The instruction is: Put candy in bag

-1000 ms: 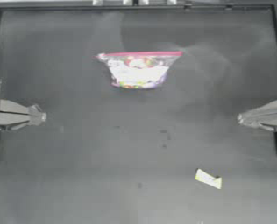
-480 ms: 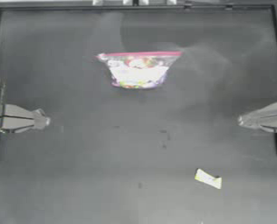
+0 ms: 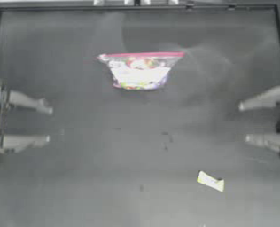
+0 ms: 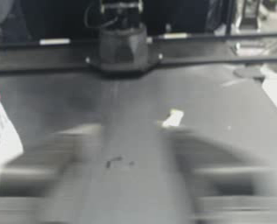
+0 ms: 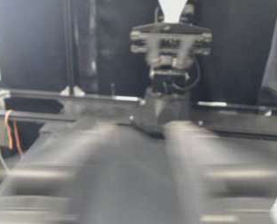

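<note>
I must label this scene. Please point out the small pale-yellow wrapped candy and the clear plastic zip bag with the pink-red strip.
Small pale-yellow wrapped candy (image 3: 210, 181), top view, middle of the wrapper.
Clear plastic zip bag with the pink-red strip (image 3: 140, 72), top view, middle of the bag, over the sweets.

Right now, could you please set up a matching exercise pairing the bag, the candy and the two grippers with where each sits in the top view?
Things:
1. bag
2. candy
3. left gripper
4. right gripper

Places:
A. at the table's right edge, jaws apart
B. upper middle of the table
C. lower right of the table, lying alone
D. at the table's left edge, jaws apart

Pairs: 1-B, 2-C, 3-D, 4-A
</note>
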{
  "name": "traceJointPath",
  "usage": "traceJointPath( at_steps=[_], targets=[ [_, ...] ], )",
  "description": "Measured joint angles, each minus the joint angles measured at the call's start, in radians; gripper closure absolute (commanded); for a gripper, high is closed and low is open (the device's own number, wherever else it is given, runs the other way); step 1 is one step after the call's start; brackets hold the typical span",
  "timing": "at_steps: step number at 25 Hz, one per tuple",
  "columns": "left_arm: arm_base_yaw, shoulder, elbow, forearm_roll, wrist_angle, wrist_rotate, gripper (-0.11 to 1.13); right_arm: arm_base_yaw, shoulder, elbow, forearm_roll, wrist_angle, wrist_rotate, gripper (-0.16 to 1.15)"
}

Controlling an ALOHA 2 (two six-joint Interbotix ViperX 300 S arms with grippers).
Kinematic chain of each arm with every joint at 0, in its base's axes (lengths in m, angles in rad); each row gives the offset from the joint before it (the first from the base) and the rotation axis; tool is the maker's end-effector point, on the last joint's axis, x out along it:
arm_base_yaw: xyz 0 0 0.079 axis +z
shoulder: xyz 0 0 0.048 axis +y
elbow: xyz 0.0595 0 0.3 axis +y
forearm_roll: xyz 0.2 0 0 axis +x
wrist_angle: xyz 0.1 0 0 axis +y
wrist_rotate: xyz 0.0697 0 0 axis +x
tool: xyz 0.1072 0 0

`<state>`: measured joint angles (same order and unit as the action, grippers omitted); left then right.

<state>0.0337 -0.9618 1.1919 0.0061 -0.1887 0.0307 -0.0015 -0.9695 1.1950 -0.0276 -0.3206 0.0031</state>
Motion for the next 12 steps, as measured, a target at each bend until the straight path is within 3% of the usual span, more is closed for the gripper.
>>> traceJointPath(
  at_steps=[6,12],
  targets=[
    [0.06,0.0,-0.025,0.0,0.084,-0.002,0.0,0.0,0.0,-0.002,0.0,0.02,0.0,-0.01],
    [0.13,0.035,-0.044,0.0,0.138,-0.002,0.0,-0.015,0.002,-0.052,0.003,0.127,0.0,-0.01]
  ],
)
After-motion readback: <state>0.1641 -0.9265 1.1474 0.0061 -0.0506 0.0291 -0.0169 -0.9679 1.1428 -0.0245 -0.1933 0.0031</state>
